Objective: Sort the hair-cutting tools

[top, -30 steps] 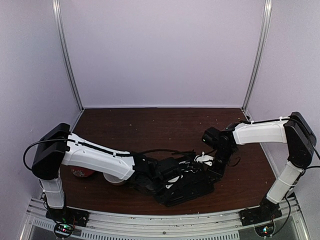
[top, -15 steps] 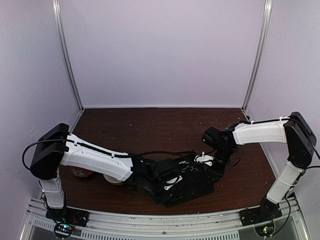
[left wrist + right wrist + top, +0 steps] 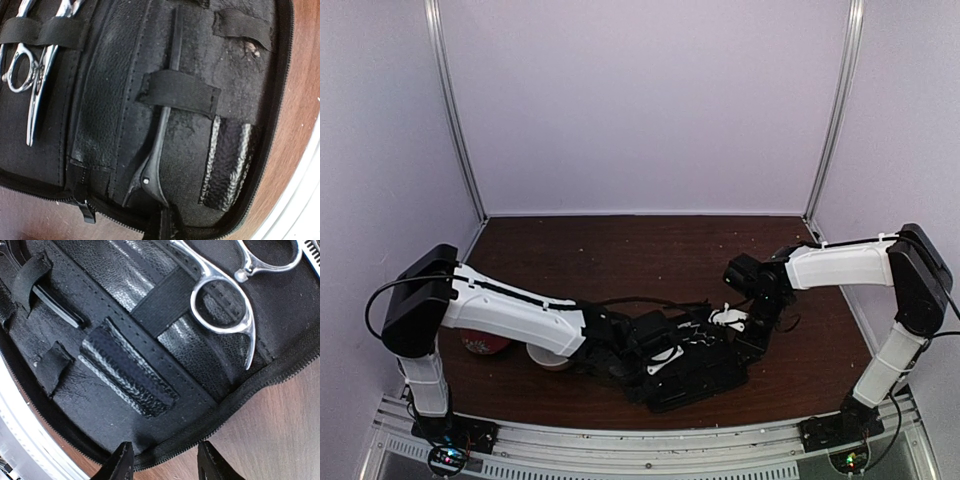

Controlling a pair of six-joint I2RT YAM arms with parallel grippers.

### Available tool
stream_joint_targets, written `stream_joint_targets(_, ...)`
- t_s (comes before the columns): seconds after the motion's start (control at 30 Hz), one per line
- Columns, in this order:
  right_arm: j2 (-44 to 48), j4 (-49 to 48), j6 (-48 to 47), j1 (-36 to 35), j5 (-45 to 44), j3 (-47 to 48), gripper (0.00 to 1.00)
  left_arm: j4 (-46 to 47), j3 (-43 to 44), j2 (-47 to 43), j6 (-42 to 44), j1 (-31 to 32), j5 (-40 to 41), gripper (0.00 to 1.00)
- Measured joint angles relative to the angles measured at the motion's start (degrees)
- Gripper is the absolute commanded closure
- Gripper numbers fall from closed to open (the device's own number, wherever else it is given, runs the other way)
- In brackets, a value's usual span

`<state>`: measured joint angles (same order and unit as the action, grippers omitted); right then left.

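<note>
Lying strapped under black elastic just beyond the right gripper (image 3: 165,462): silver ring-handled metal scissors (image 3: 225,305), with the fingertips parted and empty at the zip edge. Tucked under another band further off: a thin black stick-like tool (image 3: 162,115). Nudged slightly sideways within the last second: the left gripper (image 3: 660,345), over the open black zip-up pouch (image 3: 705,385). Its fingers are together. Probably sliding the black tool under its band, with sorting nearly done. Underneath, a dark brown wooden table (image 3: 620,250). Around it, pale lilac walls (image 3: 640,100).
</note>
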<state>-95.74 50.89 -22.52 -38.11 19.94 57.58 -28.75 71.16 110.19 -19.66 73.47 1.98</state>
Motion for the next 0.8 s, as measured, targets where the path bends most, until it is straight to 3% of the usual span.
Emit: stream_joint_targets(0.8,-0.04,-0.44,-0.02,0.0,-0.48,0.0,0.55,-0.48,2.47,1.73,2.89,-0.79,-3.28,1.0)
